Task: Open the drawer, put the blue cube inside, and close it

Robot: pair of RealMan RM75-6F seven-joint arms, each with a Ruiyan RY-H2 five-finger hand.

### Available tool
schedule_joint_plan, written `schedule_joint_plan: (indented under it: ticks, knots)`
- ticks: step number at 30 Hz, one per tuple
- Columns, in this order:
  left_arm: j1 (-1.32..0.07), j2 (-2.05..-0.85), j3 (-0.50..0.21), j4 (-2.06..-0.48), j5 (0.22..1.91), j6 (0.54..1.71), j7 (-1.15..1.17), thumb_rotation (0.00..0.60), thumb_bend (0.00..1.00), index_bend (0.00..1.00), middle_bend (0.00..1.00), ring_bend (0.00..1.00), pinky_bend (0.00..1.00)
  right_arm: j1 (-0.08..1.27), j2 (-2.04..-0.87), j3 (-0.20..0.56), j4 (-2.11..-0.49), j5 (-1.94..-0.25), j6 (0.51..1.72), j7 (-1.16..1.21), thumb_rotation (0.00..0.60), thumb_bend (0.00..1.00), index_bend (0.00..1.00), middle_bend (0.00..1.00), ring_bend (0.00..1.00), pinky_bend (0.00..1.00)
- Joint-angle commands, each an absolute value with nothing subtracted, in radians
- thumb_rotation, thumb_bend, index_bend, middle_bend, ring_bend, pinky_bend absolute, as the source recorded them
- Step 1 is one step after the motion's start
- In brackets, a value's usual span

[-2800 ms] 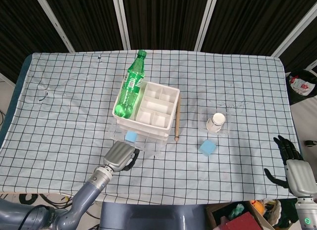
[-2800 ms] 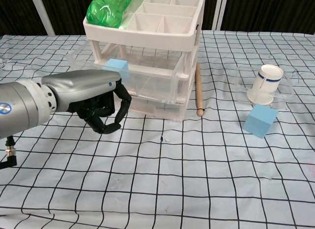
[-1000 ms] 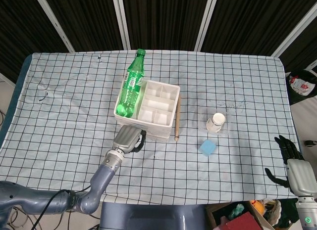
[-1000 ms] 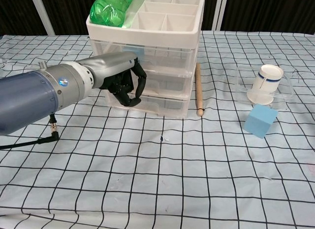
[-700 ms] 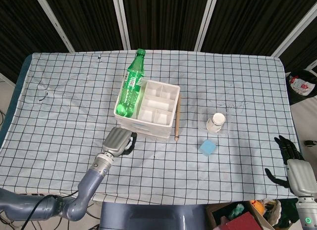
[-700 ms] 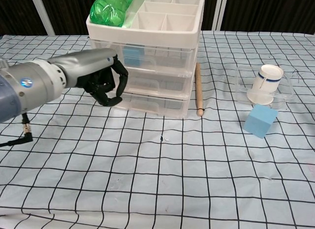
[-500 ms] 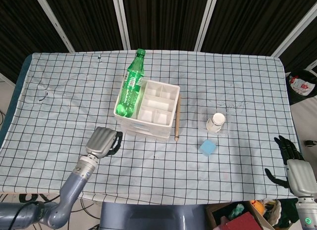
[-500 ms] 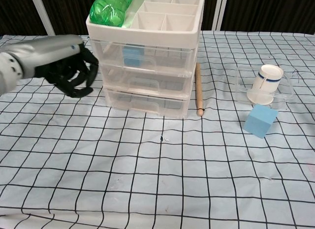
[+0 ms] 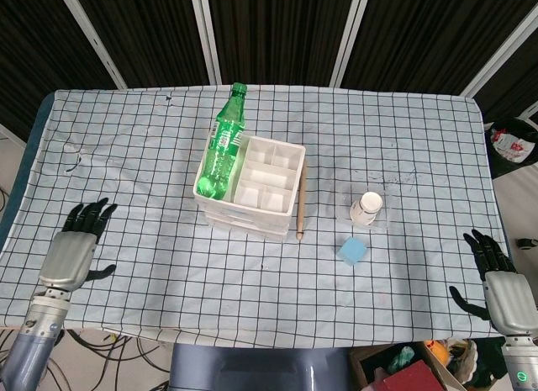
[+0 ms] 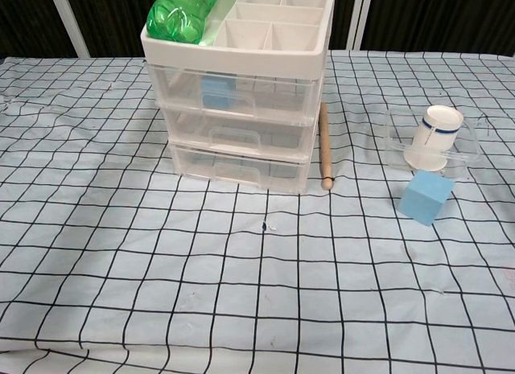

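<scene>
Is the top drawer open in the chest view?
No, the top drawer sits flush with the two drawers below it, and a blue cube shows through its clear front.

Counted on checked table cloth [image 9: 126, 155]:
- drawer unit [image 10: 241, 129]: one, with three clear drawers, all pushed in.
- blue cubes: two. One blue cube [image 10: 216, 91] sat inside top drawer; second cube [image 9: 353, 250] lay on cloth.
- green bottle [image 9: 223, 147]: one.
- wooden stick [image 9: 300, 202]: one.
- paper cup [image 9: 366, 208]: one.
- hands: two, left hand [image 9: 71, 248] and right hand [image 9: 498, 286], both empty, fingers spread.
</scene>
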State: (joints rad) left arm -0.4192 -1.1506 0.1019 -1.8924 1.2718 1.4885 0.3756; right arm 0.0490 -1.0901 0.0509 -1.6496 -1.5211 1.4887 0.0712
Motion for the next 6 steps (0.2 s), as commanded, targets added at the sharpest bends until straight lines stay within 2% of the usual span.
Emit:
schedule_joint_plan:
  ticks: [1,6]
  knots:
    - [-0.327,-1.16,0.134,-1.765,1.347,1.586,0.34,0.6,0.03,0.0,0.0,0.0,0.0,0.047,-1.098,0.05,-1.634,-1.538,1.504,0.061,0.6,0.25,0.0,0.0,0.0,0.18]
    - [-0.255,-1.179,0.139,-1.68,1.346,1.607,0.258,0.6,0.02,0.0,0.0,0.0,0.0,0.046,-1.103,0.051,-1.627,-1.538,1.51,0.064,0.6,0.25,0.0,0.0,0.0,0.18]
